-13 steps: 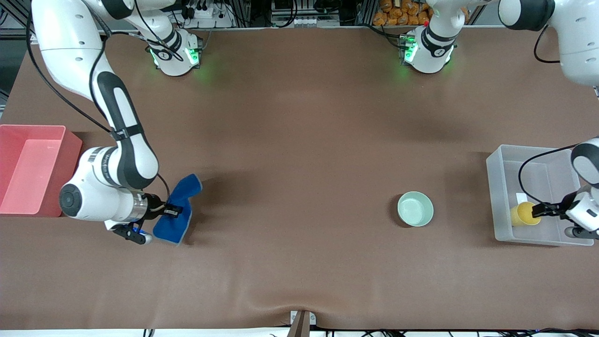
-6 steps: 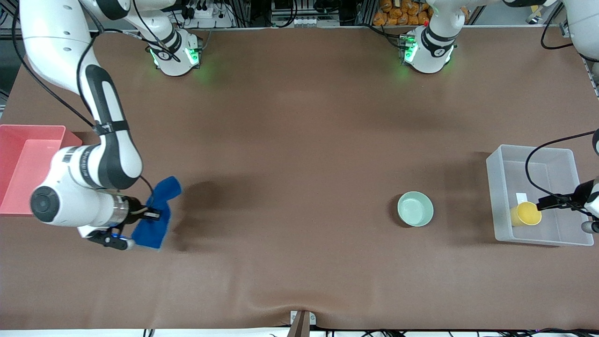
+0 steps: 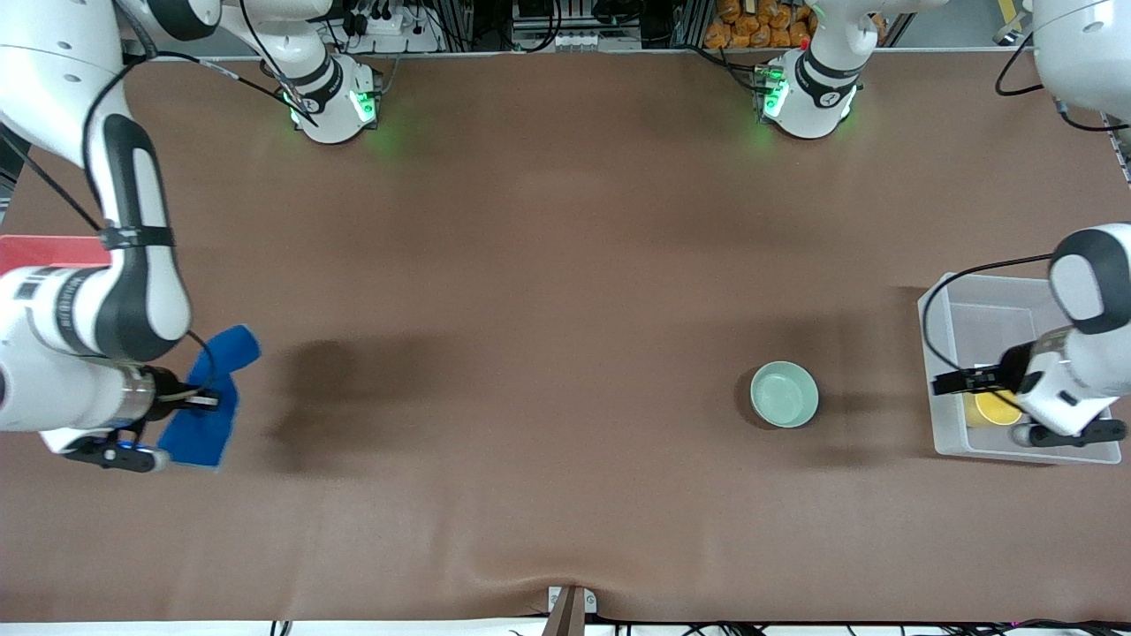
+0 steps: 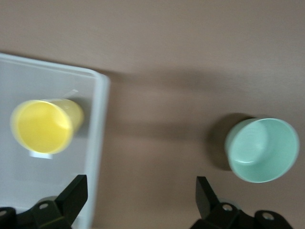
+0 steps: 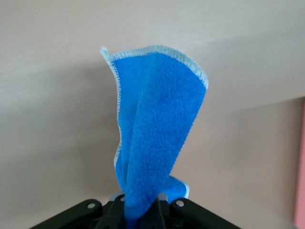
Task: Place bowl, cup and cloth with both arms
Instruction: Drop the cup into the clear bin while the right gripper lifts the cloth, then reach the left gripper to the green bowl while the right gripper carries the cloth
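Right gripper (image 3: 208, 400) pinched shut on the cloth (image 3: 209, 397), hanging above the table (image 3: 548, 265) near the pink bin (image 3: 44, 250), mostly hidden by the arm. Left gripper (image 4: 140, 195) spread wide, empty, over the clear bin (image 3: 950, 305) edge, at 3 o'clock of the bowl (image 3: 784, 395); cup (image 3: 991, 410) inside, half covered. Since a second ago: cloth carried toward the pink bin, cup released.

right gripper (image 3: 205, 400) carried cloth (image 3: 209, 397) toward pink bin (image 3: 44, 250) — left gripper (image 3: 959, 382) released cup (image 3: 991, 409)

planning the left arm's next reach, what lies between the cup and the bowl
In the left wrist view, only the clear bin's wall and bare brown table separate the cup from the bowl.
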### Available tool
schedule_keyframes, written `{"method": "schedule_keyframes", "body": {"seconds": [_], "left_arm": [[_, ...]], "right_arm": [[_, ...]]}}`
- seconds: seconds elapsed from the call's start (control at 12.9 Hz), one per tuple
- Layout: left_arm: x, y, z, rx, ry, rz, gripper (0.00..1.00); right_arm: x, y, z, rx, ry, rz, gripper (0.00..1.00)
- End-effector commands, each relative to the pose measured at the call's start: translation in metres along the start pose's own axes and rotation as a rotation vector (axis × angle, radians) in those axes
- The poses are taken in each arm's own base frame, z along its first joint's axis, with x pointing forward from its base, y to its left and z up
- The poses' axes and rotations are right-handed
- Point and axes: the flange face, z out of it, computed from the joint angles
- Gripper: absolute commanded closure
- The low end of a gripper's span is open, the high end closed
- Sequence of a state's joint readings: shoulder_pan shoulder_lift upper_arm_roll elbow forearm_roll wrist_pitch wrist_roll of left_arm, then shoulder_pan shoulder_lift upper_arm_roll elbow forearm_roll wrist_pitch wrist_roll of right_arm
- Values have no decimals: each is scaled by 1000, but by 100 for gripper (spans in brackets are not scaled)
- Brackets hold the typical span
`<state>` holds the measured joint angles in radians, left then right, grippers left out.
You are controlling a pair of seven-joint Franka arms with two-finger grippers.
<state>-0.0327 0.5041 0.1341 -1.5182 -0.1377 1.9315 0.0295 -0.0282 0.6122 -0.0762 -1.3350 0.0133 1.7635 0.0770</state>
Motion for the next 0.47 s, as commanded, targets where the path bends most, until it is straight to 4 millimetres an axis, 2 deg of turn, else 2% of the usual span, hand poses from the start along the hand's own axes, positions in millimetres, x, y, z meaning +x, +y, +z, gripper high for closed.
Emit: {"method": "schedule_keyframes", "body": {"seconds": [0.0, 0.16, 0.39], "left_arm": [[-8, 27, 16, 7, -20, -42, 0], [-9, 40, 32, 5, -1, -56, 0], [-8, 68, 73, -10, 26, -92, 0]], "right_arm": [[-21, 52, -36, -80, -34, 3, 100], [-29, 83, -39, -171, -66, 14, 100], [-40, 143, -36, -155, -138, -34, 100]]}}
